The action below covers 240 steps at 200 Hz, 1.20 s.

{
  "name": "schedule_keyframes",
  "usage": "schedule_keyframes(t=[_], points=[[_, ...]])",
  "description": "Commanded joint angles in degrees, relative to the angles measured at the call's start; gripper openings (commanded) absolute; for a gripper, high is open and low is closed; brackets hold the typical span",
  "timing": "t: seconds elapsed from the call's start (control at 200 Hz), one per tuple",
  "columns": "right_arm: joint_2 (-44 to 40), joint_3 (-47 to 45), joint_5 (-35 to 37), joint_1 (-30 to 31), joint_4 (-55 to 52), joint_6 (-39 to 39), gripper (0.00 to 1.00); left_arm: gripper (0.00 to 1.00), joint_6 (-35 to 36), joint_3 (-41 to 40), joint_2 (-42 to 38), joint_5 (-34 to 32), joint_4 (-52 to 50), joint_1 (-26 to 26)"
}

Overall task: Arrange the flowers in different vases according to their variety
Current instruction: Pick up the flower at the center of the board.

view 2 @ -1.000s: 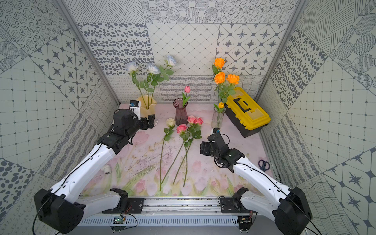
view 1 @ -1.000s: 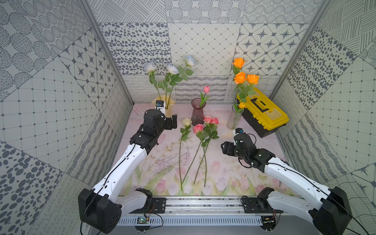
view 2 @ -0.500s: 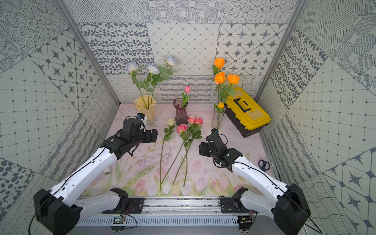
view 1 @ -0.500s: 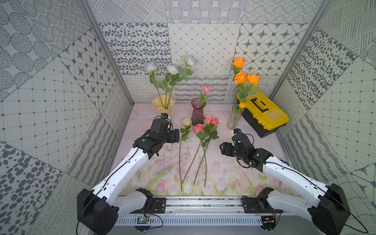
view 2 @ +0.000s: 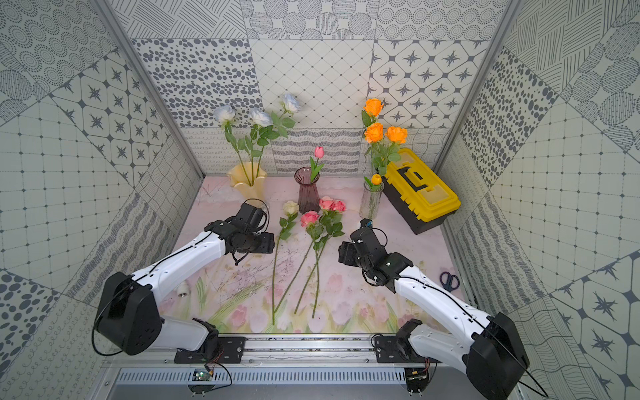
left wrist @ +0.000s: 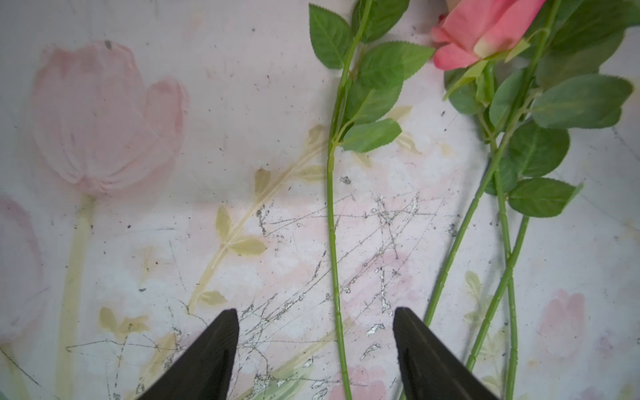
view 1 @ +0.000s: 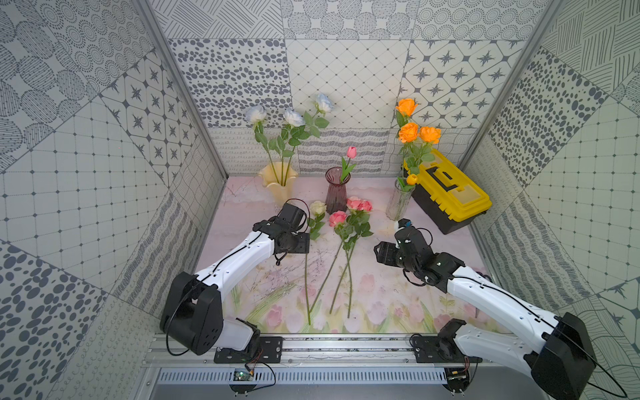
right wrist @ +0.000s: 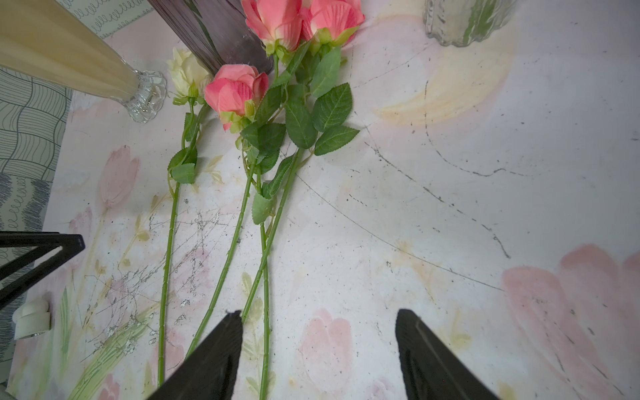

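At the back stand three vases: a cream ruffled one with pale-blue roses, a purple one with a pink bud, and a clear one with orange roses. On the mat lie a cream rose and three pink roses, stems toward the front. My left gripper hangs open over the cream rose's stem, which runs between its jaws untouched. My right gripper is open over bare mat, and the pink roses' stems pass by one finger.
A yellow-and-black toolbox sits at the back right beside the clear vase. Scissors lie at the mat's right edge, and a small white object lies near the left arm's base. Patterned walls close in three sides.
My left arm has come away from the cream vase, forward and down over the cream rose's stem, and its jaws have narrowed somewhat. The right arm shifted slightly left.
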Motion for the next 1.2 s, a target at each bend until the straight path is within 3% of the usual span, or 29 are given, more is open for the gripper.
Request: schedule_keyframes(t=[0.0, 0.145, 0.335, 0.605, 0.81, 1.066, 1.196], points=[[-1.39, -0.72, 1.12, 0.31, 1.78, 0.5, 0.75, 0.72, -1.99, 2.09, 5.42, 3.82, -4.1, -0.29], [-1.75, -1.44, 1.2, 0.36, 1.81, 0.79, 0.74, 0.68, -1.91, 4.81, 11.37, 5.3, -5.17, -0.42], [-2.59, -2.18, 1.69, 0.3, 1.84, 0.95, 0.75, 0.55, -1.38, 7.83, 17.77, 5.92, -5.87, -0.4], [-3.12, -3.21, 2.06, 0.3, 1.8, 1.23, 0.75, 0.49, -1.38, 10.32, 24.14, 5.51, -6.13, -0.39], [-3.33, -3.64, 2.36, 0.34, 1.8, 1.19, 0.75, 0.33, -1.46, 11.03, 27.13, 4.99, -6.26, -0.4], [-3.72, -4.09, 2.7, 0.34, 1.79, 1.26, 0.75, 0.0, -1.82, 10.07, 29.17, 4.56, -6.23, -0.42], [-3.95, -4.29, 2.76, 0.27, 1.84, 1.32, 0.75, 0.0, -2.17, 9.81, 29.11, 4.31, -6.27, -0.48]])
